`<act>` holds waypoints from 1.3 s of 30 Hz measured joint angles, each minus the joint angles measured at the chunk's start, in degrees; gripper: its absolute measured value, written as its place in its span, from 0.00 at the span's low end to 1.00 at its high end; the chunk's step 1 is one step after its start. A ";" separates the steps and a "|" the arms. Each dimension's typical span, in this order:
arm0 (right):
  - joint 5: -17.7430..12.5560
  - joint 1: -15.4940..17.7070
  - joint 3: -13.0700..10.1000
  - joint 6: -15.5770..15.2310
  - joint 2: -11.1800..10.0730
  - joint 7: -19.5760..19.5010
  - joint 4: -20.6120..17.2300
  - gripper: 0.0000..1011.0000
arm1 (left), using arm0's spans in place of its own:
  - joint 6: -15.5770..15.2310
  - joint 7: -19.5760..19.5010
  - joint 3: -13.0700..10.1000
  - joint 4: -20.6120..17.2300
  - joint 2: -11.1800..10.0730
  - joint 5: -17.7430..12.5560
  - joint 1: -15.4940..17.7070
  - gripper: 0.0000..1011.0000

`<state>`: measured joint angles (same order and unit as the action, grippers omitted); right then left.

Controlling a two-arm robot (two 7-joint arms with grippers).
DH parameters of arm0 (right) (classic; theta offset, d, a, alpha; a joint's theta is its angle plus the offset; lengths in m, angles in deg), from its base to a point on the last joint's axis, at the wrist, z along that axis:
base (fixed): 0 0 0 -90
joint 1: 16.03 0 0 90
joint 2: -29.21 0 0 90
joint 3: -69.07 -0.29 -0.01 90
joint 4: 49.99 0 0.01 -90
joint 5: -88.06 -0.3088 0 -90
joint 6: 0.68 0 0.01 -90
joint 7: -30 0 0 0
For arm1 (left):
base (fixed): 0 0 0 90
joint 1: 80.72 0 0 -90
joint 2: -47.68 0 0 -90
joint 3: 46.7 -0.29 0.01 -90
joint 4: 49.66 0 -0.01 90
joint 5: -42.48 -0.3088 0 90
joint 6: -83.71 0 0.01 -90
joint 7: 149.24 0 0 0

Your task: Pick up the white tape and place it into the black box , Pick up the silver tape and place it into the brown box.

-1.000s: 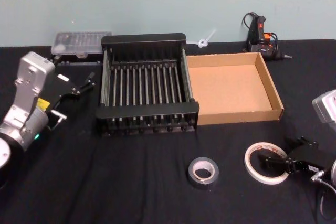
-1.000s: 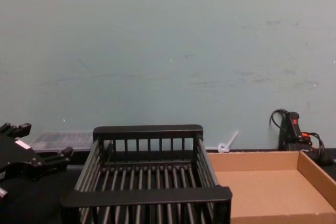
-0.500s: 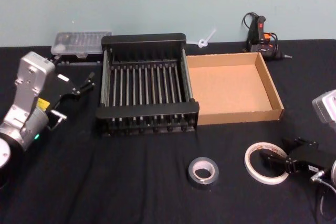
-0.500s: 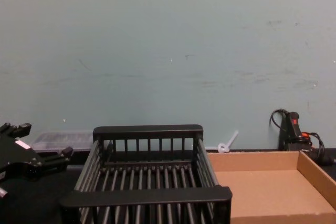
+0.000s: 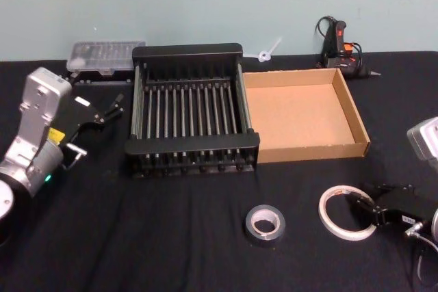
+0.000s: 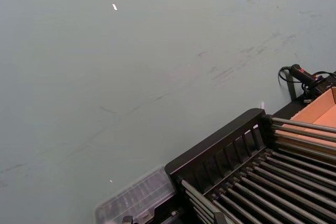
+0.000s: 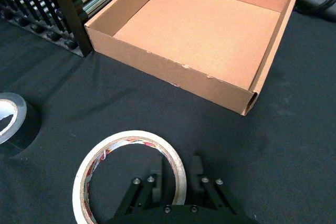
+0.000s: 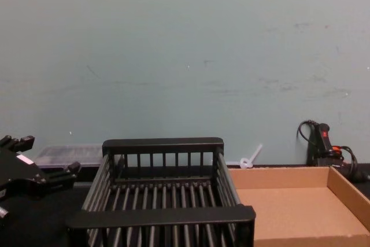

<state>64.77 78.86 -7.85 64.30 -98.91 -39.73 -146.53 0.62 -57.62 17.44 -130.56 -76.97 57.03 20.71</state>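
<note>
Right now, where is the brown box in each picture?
Head view: brown box right of middle.
Chest view: brown box at lower right.
Left wrist view: brown box past the black box.
Right wrist view: brown box beyond the white tape.
Shared landmark: the black box beside it.

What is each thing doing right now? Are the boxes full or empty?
White tape: flat on the table, its rim between the right gripper's fingers.
Silver tape: flat on the table, untouched.
Black box: empty.
Brown box: empty.
Right gripper: low at the white tape, one finger inside the ring, one outside.
Left gripper: held off to the left of the black box, holding nothing.
</note>
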 joint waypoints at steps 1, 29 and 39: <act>0.00 0.00 0.00 0.00 0.00 0.00 0.00 0.34 | 0.00 0.00 0.00 0.00 0.00 0.00 0.00 0.99; 0.00 0.00 0.00 0.00 0.00 0.00 0.00 0.09 | 0.00 0.00 0.00 0.00 0.00 0.00 0.00 0.99; -0.22 0.43 -0.94 0.97 -0.05 -0.07 -1.18 0.09 | 0.00 0.00 0.00 0.00 0.00 0.00 0.00 0.99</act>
<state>64.55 79.29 -8.79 65.27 -98.96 -39.80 -147.72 0.62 -57.62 17.44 -130.56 -76.97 57.03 20.71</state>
